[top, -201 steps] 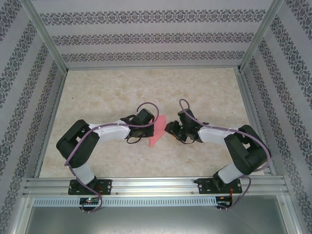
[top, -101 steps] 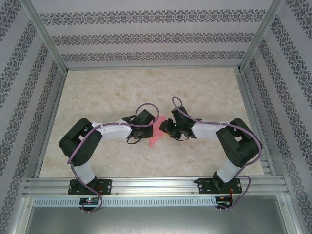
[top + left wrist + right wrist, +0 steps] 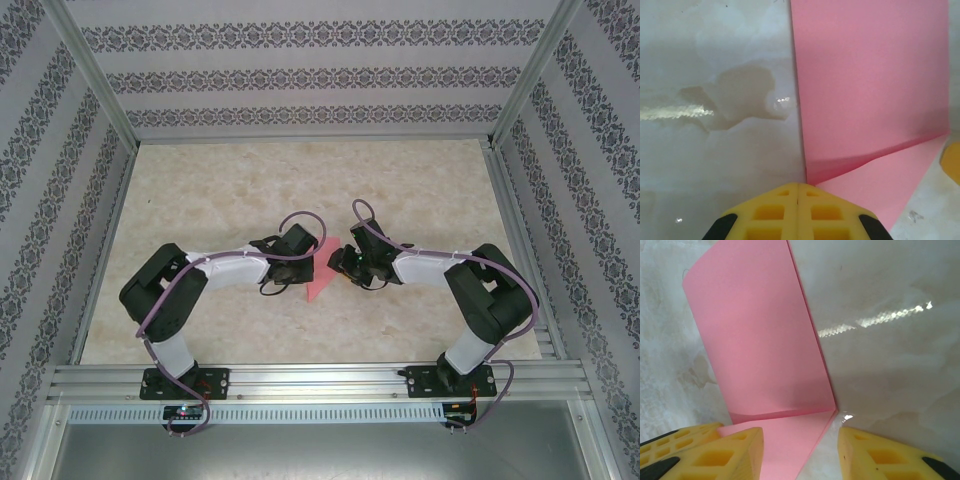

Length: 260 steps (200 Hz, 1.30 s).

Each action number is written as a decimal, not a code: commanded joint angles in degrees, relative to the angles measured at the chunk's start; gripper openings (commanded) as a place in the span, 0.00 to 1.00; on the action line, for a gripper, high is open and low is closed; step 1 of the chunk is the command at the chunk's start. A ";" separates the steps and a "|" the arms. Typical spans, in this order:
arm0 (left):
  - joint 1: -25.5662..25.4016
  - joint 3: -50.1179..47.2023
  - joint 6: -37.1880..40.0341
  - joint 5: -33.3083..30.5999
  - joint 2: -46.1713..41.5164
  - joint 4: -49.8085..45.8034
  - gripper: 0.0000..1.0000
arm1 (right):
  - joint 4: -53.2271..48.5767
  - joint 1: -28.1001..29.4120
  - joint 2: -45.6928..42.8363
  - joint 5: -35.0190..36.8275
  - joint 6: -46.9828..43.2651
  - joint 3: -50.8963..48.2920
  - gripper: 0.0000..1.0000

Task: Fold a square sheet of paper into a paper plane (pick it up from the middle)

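Paper: the square sheet of paper [image 3: 322, 270] lies near the middle of the marble-patterned table [image 3: 420, 190], between the two grippers. It is already creased, not yet a plane.
Shape: in the left wrist view the sheet [image 3: 865, 85] shows one broad flat panel and a smaller flap, which meet along a slanted crease.
Left gripper: the left gripper [image 3: 798, 186] has its yellow fingers [image 3: 775, 212] shut tight together. Its tips sit at the sheet's edge where the crease ends, and it looks to be pinning the paper rather than pinching it.
Right gripper: the right gripper [image 3: 800, 432] is partly open and holds nothing. One finger [image 3: 730, 455] is over the flap of the sheet [image 3: 760, 335], the other on bare table just beside the paper's edge.
Handling: the sheet is probably very light, thin and limp. It likely slides easily on the glossy top, so one tip should hold it down while the other works.
Fragility: a hard pinch would probably leave a stray crease or a tear.
Where to grip: a raised edge or the flap beside the crease gives the jaws something to get under. The flat panel offers no purchase.
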 commanded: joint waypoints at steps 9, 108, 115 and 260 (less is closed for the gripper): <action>-0.57 0.92 1.39 2.41 -6.69 -0.81 0.00 | 0.09 0.23 0.49 0.59 0.96 0.63 0.44; -0.58 0.48 1.16 10.31 -4.39 4.06 0.00 | 1.15 0.23 0.45 0.28 1.81 0.04 0.44; -0.57 0.58 1.28 9.23 -3.68 3.79 0.00 | 1.27 0.25 0.51 0.24 1.82 0.04 0.44; 0.74 -0.58 -0.84 2.94 1.83 2.15 0.00 | 4.06 0.64 1.67 -1.77 1.69 0.55 0.38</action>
